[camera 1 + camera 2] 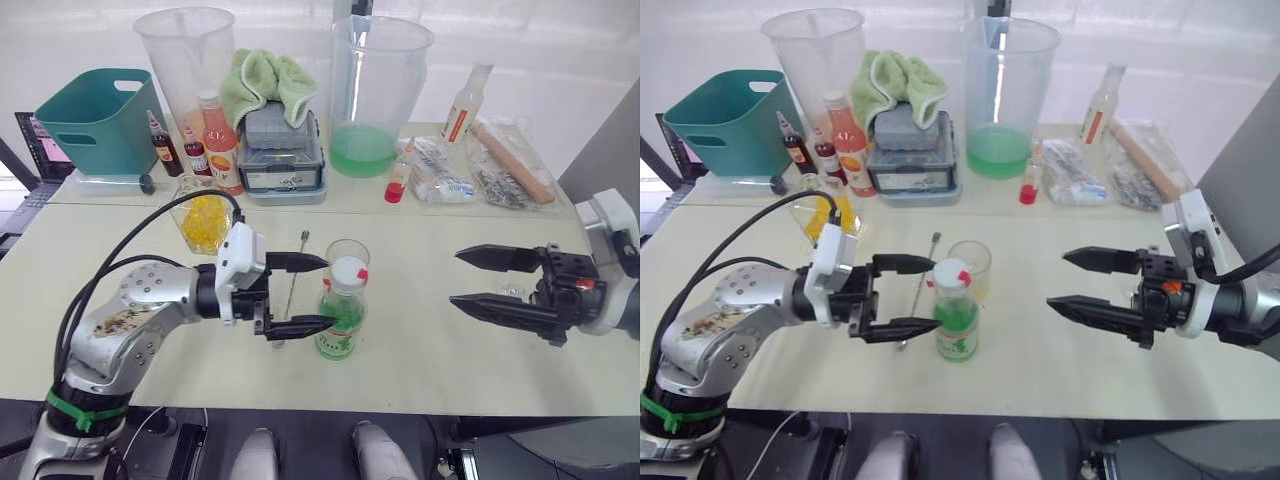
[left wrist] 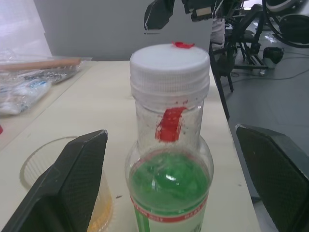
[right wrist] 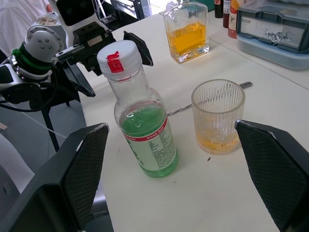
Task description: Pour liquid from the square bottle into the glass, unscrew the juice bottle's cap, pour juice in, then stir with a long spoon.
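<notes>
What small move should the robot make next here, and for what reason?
Probably the left gripper should move in and close on the juice bottle to steady it. Its open fingers are lined up just short of the bottle, whose cap is still on, while the glass already holds some yellow liquid. The open right gripper faces the bottle from a distance and could then come for the cap.

white cap (image 3: 116, 56), green juice bottle (image 3: 147, 137)
</notes>
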Controlling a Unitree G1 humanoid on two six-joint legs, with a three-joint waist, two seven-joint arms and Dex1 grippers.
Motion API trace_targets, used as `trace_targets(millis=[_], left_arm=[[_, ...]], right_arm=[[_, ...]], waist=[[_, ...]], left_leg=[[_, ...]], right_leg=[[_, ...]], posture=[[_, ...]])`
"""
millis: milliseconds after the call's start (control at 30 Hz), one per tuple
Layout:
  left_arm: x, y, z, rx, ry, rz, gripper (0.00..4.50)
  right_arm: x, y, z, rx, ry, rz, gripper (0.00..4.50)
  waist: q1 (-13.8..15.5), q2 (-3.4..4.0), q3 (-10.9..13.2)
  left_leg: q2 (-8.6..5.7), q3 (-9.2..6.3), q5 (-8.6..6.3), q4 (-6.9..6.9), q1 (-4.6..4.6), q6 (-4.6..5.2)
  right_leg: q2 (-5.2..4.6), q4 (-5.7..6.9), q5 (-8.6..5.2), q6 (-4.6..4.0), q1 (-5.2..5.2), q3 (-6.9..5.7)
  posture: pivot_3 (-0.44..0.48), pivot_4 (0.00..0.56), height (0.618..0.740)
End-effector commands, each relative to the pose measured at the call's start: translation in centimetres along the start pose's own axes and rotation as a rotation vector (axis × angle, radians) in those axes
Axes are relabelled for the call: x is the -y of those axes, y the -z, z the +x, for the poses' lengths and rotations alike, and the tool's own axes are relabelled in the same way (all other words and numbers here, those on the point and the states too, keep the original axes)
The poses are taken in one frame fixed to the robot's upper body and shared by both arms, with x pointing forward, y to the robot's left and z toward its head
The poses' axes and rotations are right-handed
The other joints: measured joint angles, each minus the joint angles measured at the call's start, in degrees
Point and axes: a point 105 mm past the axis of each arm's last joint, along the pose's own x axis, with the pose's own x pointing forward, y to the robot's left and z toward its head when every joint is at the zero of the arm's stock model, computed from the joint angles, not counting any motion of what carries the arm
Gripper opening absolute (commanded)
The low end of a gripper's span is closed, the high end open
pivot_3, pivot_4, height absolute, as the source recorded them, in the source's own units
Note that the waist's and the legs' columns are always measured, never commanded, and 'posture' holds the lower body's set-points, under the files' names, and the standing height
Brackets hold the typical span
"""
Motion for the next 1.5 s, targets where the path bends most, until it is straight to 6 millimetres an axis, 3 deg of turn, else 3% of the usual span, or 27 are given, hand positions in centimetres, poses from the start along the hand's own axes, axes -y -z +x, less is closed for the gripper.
trace_targets(millis=[33,633,933,1000,1267,1500], left_arm=[[-0.2,-0.3,0.7,0.001,0.009,0.035,4.50],[-0.8,-0.3,2.8,0.035,0.093,0.068,4.50],[-0.7,-0.8,3.2,0.069,0.123,0.053,1.66],[-0.7,-0.8,3.3,0.067,0.130,0.052,1.29],[-0.6,-0.7,3.4,0.041,0.155,0.054,1.28],[-0.4,-0.5,3.5,0.025,0.182,0.046,1.28]], right_arm=[[-1.0,-1.2,0.1,0.028,-0.019,-0.071,4.45],[-2.4,0.0,-0.1,0.017,-0.007,-0.080,4.45],[-2.4,0.5,-0.1,0.008,0.011,-0.082,4.50],[-2.4,0.5,0.0,0.007,0.009,-0.085,4.50],[-3.0,-0.8,2.5,0.059,-0.040,-0.151,4.50],[-3.4,-1.5,7.1,0.081,-0.088,-0.187,4.50]], waist=[[0.0,0.00,0.0],[0.4,-0.01,0.0],[0.6,-0.01,0.0],[0.6,-0.01,0.0],[0.5,-0.01,0.0],[0.2,0.00,0.0]], left_leg=[[0.00,0.00,0.00,0.00,0.00,0.00],[-0.03,-0.02,0.00,0.04,0.00,0.00],[-0.04,-0.01,0.00,0.05,0.00,0.00],[-0.04,-0.02,0.00,0.05,0.00,0.00],[-0.04,-0.02,0.01,0.05,0.01,0.00],[-0.03,-0.04,0.01,0.05,-0.02,0.00]], right_leg=[[0.00,0.01,0.00,0.00,0.00,0.00],[0.00,0.00,0.02,0.04,0.05,0.01],[-0.01,-0.01,0.03,0.05,0.06,0.03],[0.00,0.00,0.03,0.05,0.05,0.03],[0.00,0.00,0.03,0.05,0.05,0.03],[0.00,0.00,0.04,0.05,0.02,0.03]], posture=[[0.000,0.150,0.728],[0.000,0.150,0.728],[0.000,0.150,0.728],[0.000,0.150,0.728],[0.000,0.150,0.728],[0.000,0.150,0.728]])
